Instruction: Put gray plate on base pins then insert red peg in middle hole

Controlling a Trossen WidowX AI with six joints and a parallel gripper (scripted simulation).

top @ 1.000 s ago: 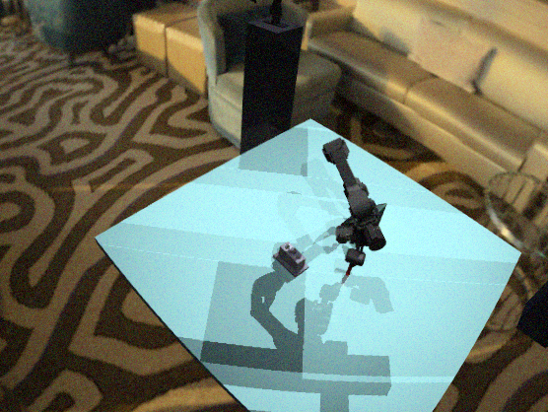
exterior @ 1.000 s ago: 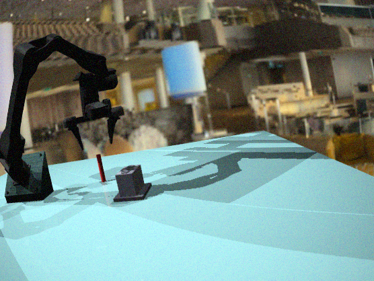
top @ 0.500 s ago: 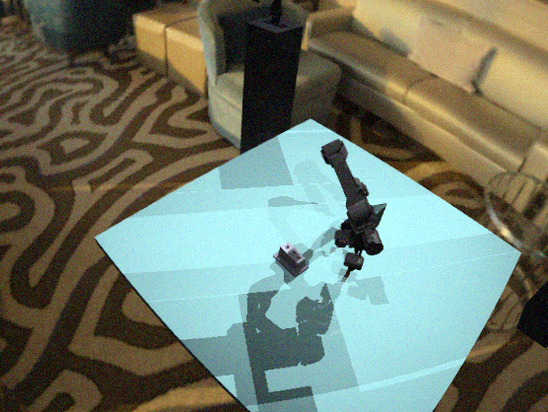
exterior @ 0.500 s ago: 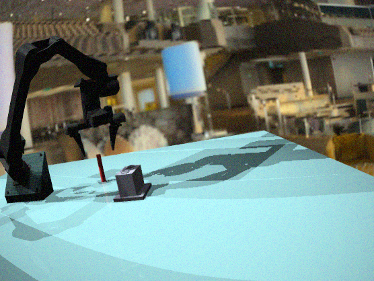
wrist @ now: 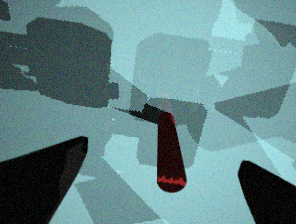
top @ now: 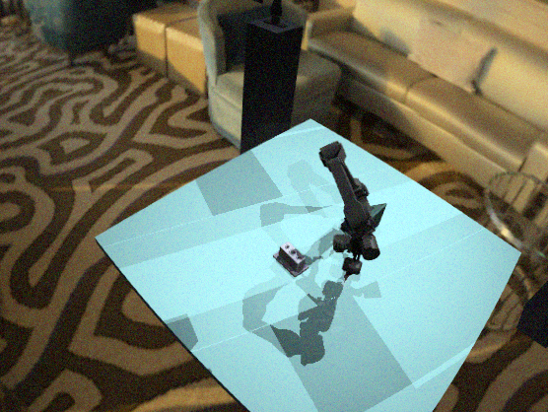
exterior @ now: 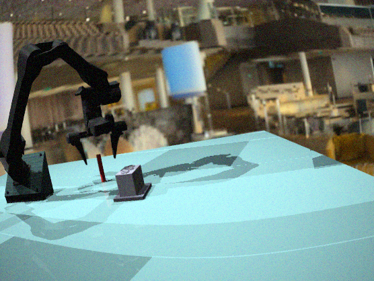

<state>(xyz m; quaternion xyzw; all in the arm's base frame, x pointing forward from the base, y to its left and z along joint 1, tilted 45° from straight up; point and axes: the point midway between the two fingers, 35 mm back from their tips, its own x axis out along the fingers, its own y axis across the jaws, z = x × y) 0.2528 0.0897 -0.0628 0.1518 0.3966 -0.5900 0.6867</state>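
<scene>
The red peg (exterior: 101, 171) (wrist: 170, 160) stands upright on the light blue table (top: 197, 237) (exterior: 235, 208). My gripper (exterior: 99, 160) (wrist: 163, 155) (top: 351, 268) is open and empty. It hangs right above the peg, with one finger on each side of the peg's top and neither touching it. In the top view the gripper hides the peg. The gray base stands a little to the side of the peg. The gray plate (exterior: 126, 169) (top: 294, 252) with its holes lies flat on top of the base.
The arm's black pedestal (exterior: 28, 183) stands on the table near the peg. Dark shadows of the arm cross the table. Sofas, an armchair and a dark pillar (top: 270, 74) stand beyond the table.
</scene>
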